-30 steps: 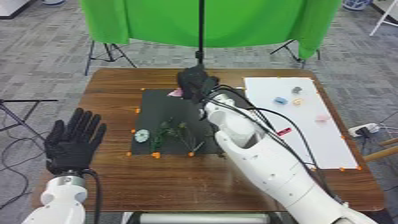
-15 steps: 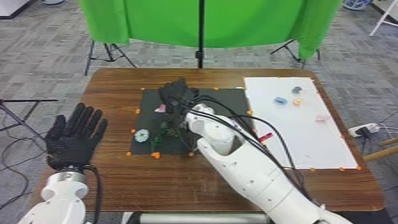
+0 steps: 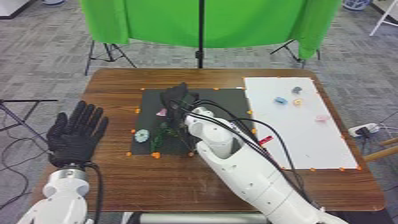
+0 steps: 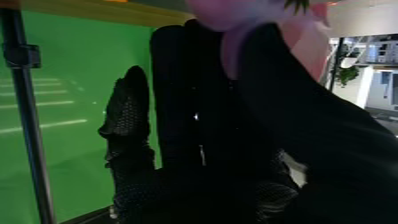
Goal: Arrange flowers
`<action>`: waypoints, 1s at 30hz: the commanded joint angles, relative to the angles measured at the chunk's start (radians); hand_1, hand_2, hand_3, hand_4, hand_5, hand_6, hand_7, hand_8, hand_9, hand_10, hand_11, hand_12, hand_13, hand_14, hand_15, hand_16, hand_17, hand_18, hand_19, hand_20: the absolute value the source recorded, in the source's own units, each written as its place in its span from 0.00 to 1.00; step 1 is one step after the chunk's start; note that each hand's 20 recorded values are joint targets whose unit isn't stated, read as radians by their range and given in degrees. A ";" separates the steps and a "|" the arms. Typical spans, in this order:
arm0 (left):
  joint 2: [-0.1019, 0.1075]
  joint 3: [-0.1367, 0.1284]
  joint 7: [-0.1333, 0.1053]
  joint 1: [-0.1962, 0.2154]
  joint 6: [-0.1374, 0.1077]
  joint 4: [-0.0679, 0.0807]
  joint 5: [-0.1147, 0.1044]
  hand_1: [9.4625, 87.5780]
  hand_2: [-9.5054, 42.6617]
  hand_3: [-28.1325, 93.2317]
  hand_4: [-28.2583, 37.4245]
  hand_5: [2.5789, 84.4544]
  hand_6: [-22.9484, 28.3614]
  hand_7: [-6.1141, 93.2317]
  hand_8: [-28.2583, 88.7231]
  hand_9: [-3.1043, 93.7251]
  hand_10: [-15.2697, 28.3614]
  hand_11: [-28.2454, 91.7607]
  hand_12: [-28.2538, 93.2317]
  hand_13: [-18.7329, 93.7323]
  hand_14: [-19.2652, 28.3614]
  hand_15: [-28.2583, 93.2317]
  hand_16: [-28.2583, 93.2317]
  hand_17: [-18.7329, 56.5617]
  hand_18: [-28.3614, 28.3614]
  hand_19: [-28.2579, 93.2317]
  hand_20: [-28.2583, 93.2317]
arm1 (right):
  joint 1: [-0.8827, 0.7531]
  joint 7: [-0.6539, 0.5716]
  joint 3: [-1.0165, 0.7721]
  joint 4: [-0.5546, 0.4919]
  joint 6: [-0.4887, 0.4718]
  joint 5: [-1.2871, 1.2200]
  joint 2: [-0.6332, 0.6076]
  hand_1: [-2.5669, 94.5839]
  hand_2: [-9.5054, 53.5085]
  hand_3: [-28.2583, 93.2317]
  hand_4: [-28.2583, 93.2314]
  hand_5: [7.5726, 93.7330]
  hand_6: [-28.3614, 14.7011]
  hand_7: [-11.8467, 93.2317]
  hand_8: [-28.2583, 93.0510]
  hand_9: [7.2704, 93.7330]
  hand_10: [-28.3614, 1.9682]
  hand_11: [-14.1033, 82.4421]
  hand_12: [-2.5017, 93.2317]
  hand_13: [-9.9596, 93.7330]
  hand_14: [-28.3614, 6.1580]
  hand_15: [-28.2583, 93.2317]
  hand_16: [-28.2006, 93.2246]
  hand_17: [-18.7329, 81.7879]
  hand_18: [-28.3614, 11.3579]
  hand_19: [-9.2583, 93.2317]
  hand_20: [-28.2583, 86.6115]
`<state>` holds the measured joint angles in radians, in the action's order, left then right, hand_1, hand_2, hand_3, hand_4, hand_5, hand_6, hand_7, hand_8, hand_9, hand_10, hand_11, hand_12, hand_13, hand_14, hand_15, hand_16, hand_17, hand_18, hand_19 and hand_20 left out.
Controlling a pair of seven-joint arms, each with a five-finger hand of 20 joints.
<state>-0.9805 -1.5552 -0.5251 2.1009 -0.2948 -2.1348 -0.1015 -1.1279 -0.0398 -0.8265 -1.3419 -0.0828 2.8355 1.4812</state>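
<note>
While the soft-petalled pink flower [image 4: 213, 12] is pinched by the black-gloved right robot hand [image 4: 200, 185], light, easily creased handling is expected; hold is best taken beneath the bloom. The black-gloved left robot hand [image 3: 75, 141] is spread.

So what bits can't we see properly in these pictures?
Head view: part of the dark rectangular mat, hidden under the white right arm.
Head view: how many thin green stems there are; too small and tangled to count.
Head view: what the little blue lump on the white sheet is; too small.
Right wrist view: the whole soft pink flower, cut off by the edge and partly behind the black-gloved right hand.
</note>
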 commanded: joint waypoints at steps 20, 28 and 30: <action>-0.060 -0.055 0.039 0.058 0.040 0.000 0.035 0.21 0.55 0.86 0.00 0.57 0.63 0.19 0.15 0.48 0.69 0.42 0.30 0.45 0.74 0.56 0.16 0.15 0.75 0.55 0.34 | -0.237 -0.324 -0.267 -0.473 0.030 -0.414 -0.381 0.45 0.00 0.94 0.00 0.43 0.54 0.27 0.12 0.49 0.37 0.33 0.17 0.54 0.40 0.71 0.35 0.45 0.14 0.94 0.60; -0.068 -0.084 0.004 0.104 0.028 -0.018 0.027 0.21 0.55 0.86 0.00 0.57 0.63 0.19 0.15 0.48 0.69 0.42 0.30 0.45 0.74 0.56 0.16 0.15 0.75 0.55 0.34 | -0.467 -0.396 -0.577 -0.578 -0.066 -0.431 -0.555 0.43 0.00 0.95 0.00 0.45 0.56 0.26 0.12 0.36 0.38 0.26 0.15 0.38 0.31 0.53 0.32 0.36 0.16 0.81 0.54; -0.070 -0.082 0.004 0.104 0.031 -0.018 0.029 0.21 0.55 0.86 0.00 0.57 0.63 0.19 0.15 0.48 0.69 0.42 0.30 0.45 0.74 0.56 0.16 0.15 0.75 0.55 0.34 | -0.517 -0.413 -0.636 -0.586 -0.075 -0.423 -0.571 0.43 0.00 0.95 0.00 0.45 0.57 0.27 0.12 0.34 0.38 0.26 0.14 0.37 0.30 0.49 0.34 0.35 0.17 0.79 0.52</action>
<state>-1.0343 -1.6319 -0.5035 2.1766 -0.2674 -2.1481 -0.0722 -1.4588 -0.3763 -1.2566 -1.9164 -0.1406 2.3942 1.0670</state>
